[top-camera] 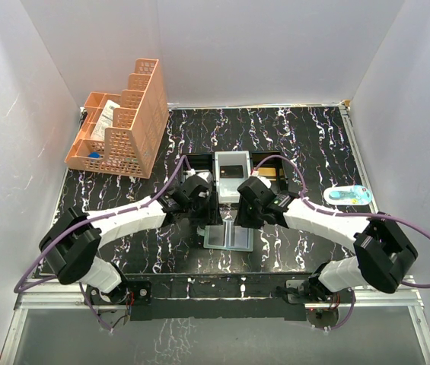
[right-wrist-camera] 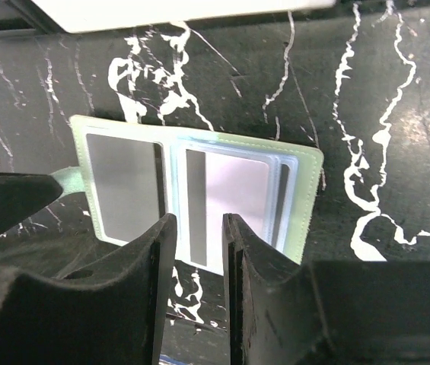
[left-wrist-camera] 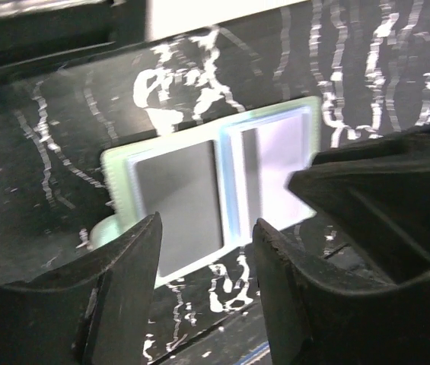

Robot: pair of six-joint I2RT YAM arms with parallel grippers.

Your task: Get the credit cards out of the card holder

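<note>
Marbled table [top-camera: 313,144]: holder [right-wrist-camera: 127,186] lies open and flat, tray [top-camera: 231,163] just behind it. My left gripper [left-wrist-camera: 207,228] and right gripper [right-wrist-camera: 199,222] hover over it, jaws apart, empty. Risk: a pinch catching holder and card [right-wrist-camera: 234,194] together lifts both.

No text, brand or number is legible — the card holder [right-wrist-camera: 230,182] shows only plain shiny panels.
</note>
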